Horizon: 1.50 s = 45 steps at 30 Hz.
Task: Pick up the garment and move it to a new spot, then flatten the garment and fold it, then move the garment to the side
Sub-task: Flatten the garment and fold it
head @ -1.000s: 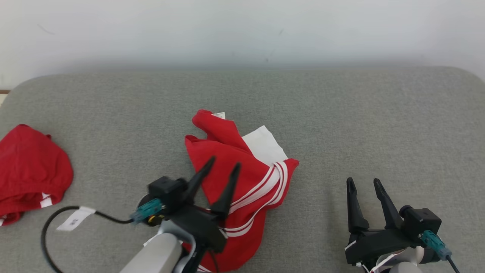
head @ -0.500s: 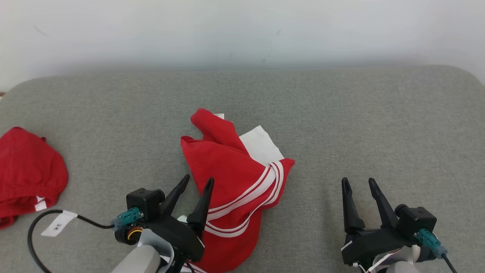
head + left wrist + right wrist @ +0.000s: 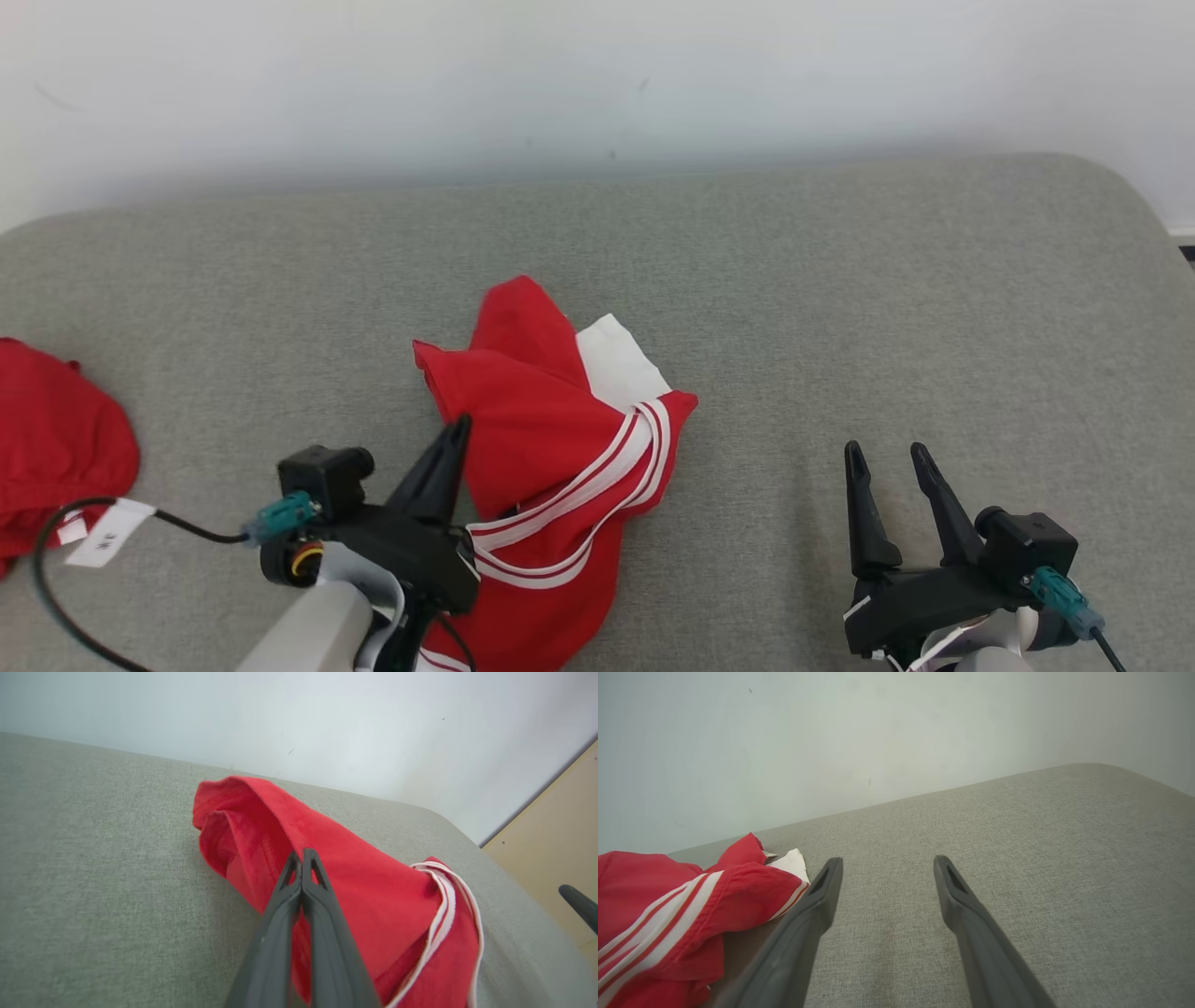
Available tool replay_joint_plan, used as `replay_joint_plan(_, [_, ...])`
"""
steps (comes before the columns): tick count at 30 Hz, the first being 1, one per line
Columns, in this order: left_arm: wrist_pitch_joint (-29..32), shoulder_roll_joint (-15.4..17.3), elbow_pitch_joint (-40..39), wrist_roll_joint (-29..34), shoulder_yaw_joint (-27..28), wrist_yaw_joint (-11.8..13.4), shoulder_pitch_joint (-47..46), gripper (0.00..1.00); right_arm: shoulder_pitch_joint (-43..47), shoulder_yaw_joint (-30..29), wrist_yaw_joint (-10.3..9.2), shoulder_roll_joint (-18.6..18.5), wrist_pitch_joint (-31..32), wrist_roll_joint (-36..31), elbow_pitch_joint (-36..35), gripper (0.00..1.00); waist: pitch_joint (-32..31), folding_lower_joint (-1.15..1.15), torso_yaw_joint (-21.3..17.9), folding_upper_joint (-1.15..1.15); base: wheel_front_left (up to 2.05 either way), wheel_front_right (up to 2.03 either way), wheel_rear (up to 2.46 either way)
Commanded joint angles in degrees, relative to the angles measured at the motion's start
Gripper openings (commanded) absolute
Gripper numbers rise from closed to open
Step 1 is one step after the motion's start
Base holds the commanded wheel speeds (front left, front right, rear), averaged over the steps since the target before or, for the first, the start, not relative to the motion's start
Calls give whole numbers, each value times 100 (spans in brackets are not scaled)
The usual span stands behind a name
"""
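Pinching the red garment (image 3: 560, 439), the left gripper (image 3: 457, 431) is clamped tight, while the right gripper (image 3: 885, 451) hangs nearby, fingers spread wide and empty.

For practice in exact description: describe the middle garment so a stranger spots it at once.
On the wide grey cushion, look near the middle, at the tip of the left tool. The crumpled red garment there, unlike the red heap at the left edge, shows long white stripes and a white panel.

Bare indoor test setup, lab-like; grey fabric-covered surface (image 3: 840, 280) against plain white wall (image 3: 597, 75); tan floor (image 3: 556, 830).
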Motion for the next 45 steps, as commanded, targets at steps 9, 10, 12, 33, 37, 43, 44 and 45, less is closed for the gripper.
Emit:
replay_joint_plan(9, [-128, 616, -737, 69, 577, 213, 173, 0, 175, -13, 5, -9, -14, 19, -8, 100, -193, 0, 396, 0, 0, 0, 0])
replay_joint_plan(10, [-126, 744, -848, 69, 641, 270, 248, 0, 191, -16, 5, -9, -18, 27, -13, 100, -198, 0, 428, 0, 0, 0, 0])
replay_joint_plan(12, [-99, 964, -1040, 5, 786, 389, 425, 0, 210, -31, 5, -9, -27, 34, -19, 100, -201, 0, 482, 0, 0, 0, 0])
replay_joint_plan(33, [-164, 548, -2619, 1132, 1960, 876, 1928, 100, 152, 71, 5, -9, 29, -34, -104, 100, -127, 0, 741, 0, 0, 0, 0])
replay_joint_plan(37, [-161, 106, -3009, 1763, 2346, 674, 2284, 100, 150, 259, 5, -10, 100, 7, -143, 100, -123, 0, 820, 0, 0, 0, 0])
replay_joint_plan(43, [-162, -291, -2902, 2329, 2645, 355, 2516, 100, 32, 724, 5, -9, 241, 333, -156, 100, -120, 0, 948, 0, 0, 0, 0])
replay_joint_plan(44, [-162, -334, -2882, 2374, 2692, 324, 2525, 100, -19, 816, 5, -9, 271, 385, -141, 100, -115, 0, 969, 0, 0, 0, 0])
replay_joint_plan(45, [-162, -364, -2861, 2416, 2749, 289, 2529, 100, -73, 921, 5, -9, 301, 445, -130, 100, -107, 0, 992, 0, 0, 0, 0])
